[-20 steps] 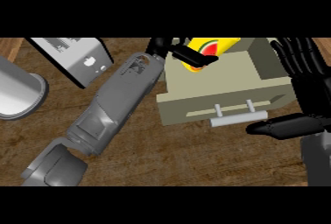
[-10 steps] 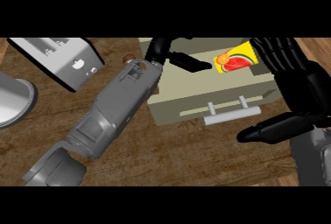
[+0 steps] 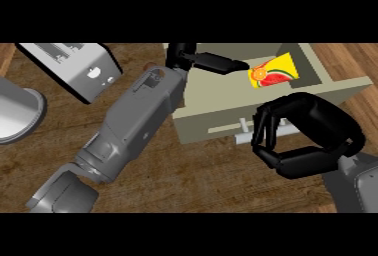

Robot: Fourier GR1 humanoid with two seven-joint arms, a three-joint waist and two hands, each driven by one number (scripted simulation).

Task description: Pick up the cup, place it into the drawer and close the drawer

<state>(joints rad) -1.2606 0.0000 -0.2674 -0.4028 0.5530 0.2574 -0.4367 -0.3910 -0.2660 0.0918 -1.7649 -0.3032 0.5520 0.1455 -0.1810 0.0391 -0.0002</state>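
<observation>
The right hand (image 3: 310, 142) has swung, curled, to the handle (image 3: 244, 135); the cup (image 3: 275, 75) lies in the open drawer (image 3: 210, 117) beside the spread left hand (image 3: 207, 60), so only closing remains.

toaster (image 3: 74, 70) and grey pot (image 3: 15, 115) at left, bare counter (image 3: 192, 172) below drawer (image 3: 214, 97)

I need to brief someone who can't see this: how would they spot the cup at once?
Find the open beige drawer at the view's upper right. Inside it, just past the outstretched left hand, lies the cup. It is the only bright thing there: yellow with a red, green and orange fruit print, among greys and black.
</observation>
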